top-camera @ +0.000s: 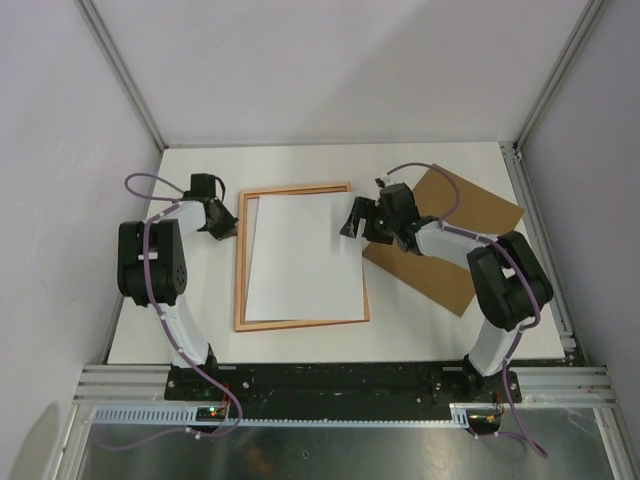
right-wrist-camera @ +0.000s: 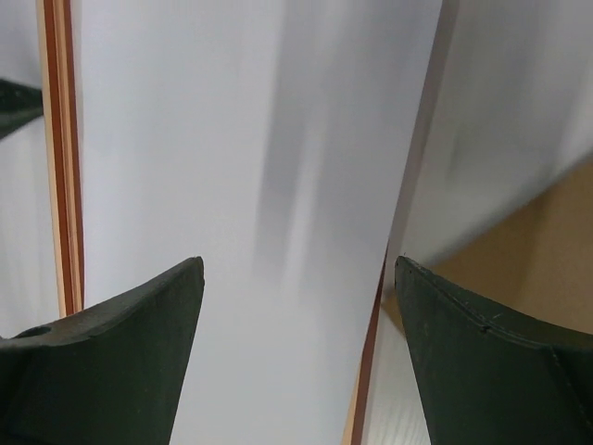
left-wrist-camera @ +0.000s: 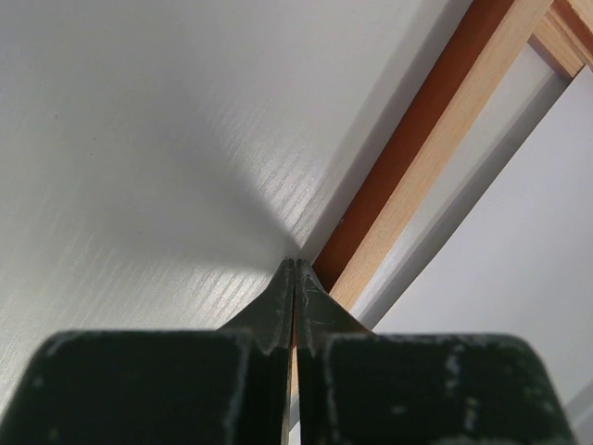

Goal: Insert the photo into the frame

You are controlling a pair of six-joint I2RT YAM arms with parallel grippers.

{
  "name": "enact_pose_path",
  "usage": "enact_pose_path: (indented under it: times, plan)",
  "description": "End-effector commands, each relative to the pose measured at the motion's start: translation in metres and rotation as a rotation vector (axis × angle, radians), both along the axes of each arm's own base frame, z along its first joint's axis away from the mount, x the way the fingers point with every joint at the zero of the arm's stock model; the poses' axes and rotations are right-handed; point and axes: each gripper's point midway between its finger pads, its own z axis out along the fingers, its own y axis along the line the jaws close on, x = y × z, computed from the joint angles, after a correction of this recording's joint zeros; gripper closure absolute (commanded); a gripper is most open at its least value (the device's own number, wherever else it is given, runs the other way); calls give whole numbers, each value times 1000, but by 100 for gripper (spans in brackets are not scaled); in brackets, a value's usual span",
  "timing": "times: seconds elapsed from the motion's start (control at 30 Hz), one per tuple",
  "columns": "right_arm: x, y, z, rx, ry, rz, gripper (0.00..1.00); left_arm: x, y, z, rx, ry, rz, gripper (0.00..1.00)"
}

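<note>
Top external view: the frame [top-camera: 238, 270] lies flat on the white tabletop [top-camera: 300, 165] with its pale wood back facing up. It is a thin rectangle of narrow rails. The photo [top-camera: 300, 255] rests on top of the frame with its plain white side up, so no picture shows. It sits a little askew, its right side overlapping the right rail. A flat brown backing board [top-camera: 440, 280], matte like cardboard, lies at an angle just right of the frame, partly under the right arm.

The left hand [top-camera: 228, 226] sits at the outer side of the left rail. In the left wrist view, its dark fingers [left-wrist-camera: 269, 315] are clenched together with nothing visible between them. Their pointed tips rest on the faintly ribbed tabletop [left-wrist-camera: 139, 139], right against the frame [left-wrist-camera: 435, 120], whose outer edge is red-orange and whose upper face is bare wood.

The right hand [top-camera: 352, 218] hovers over the upper right part of the frame. The right wrist view shows it released, with its two dark wedge-shaped fingers [right-wrist-camera: 111, 371] spread wide above the smooth white photo [right-wrist-camera: 232, 139]. A wood and red-brown rail [right-wrist-camera: 60, 139] runs at the left, and the brown board [right-wrist-camera: 547, 260] is at the right.
</note>
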Motion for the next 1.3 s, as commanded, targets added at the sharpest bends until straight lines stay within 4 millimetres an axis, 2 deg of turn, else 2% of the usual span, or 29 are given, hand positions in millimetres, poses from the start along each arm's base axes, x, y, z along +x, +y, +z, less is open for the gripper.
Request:
enact_pose_path:
  times: [0.0, 0.23, 0.5, 0.73, 1.0, 1.27]
  plan:
    - [41, 13, 16, 32, -94, -45, 12, -9, -4, 1, 4, 20, -55, 100]
    - [67, 10, 5, -10, -104, -121, 13, -10, -4, 3, -1, 17, -72, 100]
    - [74, 2, 0, -29, -102, -164, 13, -10, -4, 1, -3, 19, -82, 100]
    - [77, 13, -14, -8, -60, -122, 15, -8, -6, 2, -9, 15, -88, 100]
    - [82, 18, 1, 16, -84, -107, 22, -8, -6, 3, -11, 13, -92, 100]
    - [78, 28, 10, 40, -97, -82, 28, -7, -7, 4, -14, 10, -98, 100]
